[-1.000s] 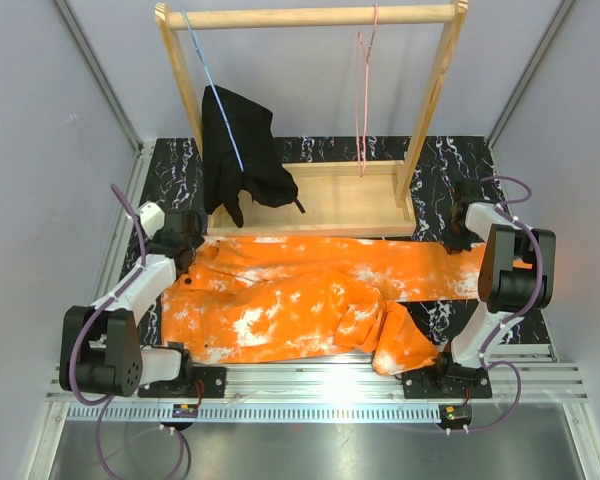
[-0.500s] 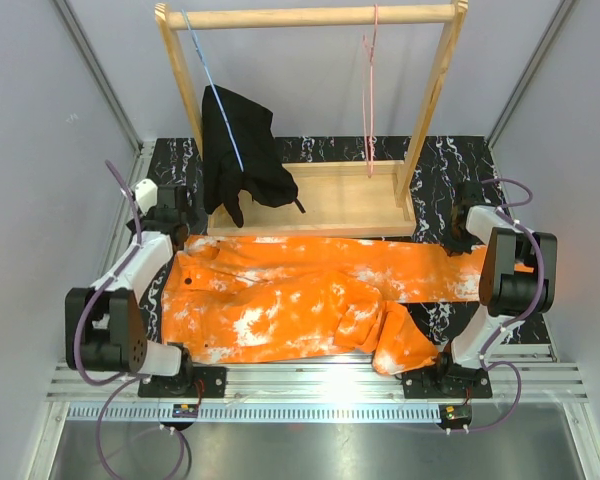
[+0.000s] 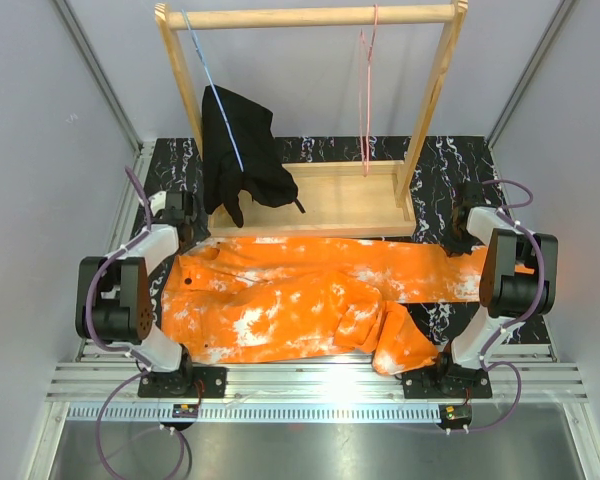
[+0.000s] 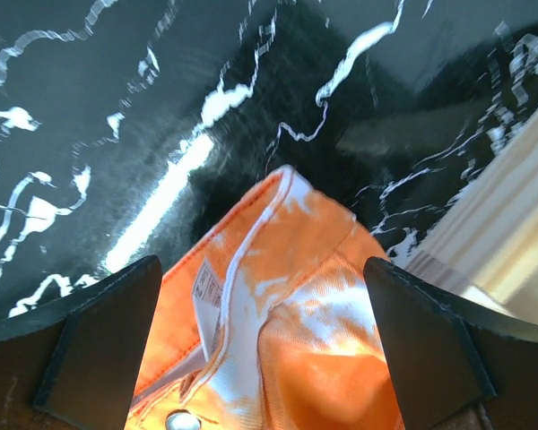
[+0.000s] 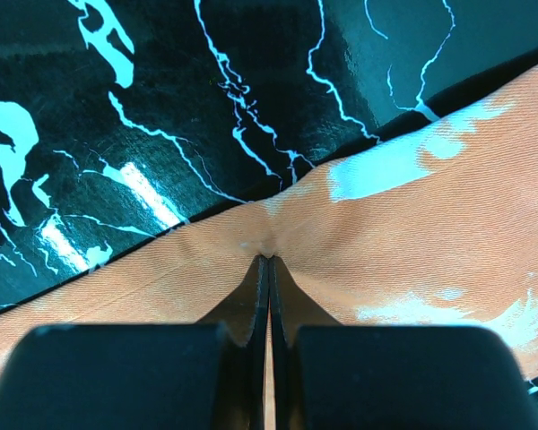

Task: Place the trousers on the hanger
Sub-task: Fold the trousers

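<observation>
The trousers lie spread flat on the black marbled table, in front of the wooden rack, waistband to the left and one long leg running right, the other folded back toward the near edge. The hanger hangs by its hook from the right part of the rack's top bar, well apart from the trousers and untouched by either arm. The left arm is folded back at its elbow over the near-left of the table, its forearm reaching forward so that the left gripper sits at the far-left corner of the waistband, just beside the rack's base. In the left wrist view its fingers are spread wide, with the waistband corner and a metal button between them; whether they touch the cloth cannot be told. The right arm rises from its base, bends at the elbow and points down at the far-right end of the leg, where the right gripper has its fingers pressed together, pinching a small fold of the orange cloth. A black garment hangs on a light-blue hanger at the rack's left
</observation>
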You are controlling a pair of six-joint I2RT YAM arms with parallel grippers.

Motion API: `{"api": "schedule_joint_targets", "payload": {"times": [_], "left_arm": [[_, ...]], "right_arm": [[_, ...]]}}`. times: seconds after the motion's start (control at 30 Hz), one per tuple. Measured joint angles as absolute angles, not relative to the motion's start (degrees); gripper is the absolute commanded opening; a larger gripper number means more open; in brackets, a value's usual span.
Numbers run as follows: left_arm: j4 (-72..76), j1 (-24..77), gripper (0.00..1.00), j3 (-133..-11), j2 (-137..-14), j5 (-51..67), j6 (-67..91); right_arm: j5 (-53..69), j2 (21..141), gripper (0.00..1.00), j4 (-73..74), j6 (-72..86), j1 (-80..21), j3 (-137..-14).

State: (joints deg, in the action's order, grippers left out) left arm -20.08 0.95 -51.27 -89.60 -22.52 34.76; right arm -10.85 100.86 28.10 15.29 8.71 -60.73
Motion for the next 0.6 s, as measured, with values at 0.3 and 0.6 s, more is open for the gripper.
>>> {"api": "schedule_joint_targets", "payload": {"times": [0.3, 0.6], "left_arm": [[-20.2, 1.0, 0.22, -51.5, -94.7, -19.2, 35.1], [-21.8, 1.1, 0.0, -53.6, -95.4, -17.4, 35.4]], "right_arm": [[-10.8, 100.6, 0.02, 28.1, 15.3, 8.7, -60.5], [-9.6, 100.2, 0.02, 28.1, 15.4, 8.7, -60.1]]}}
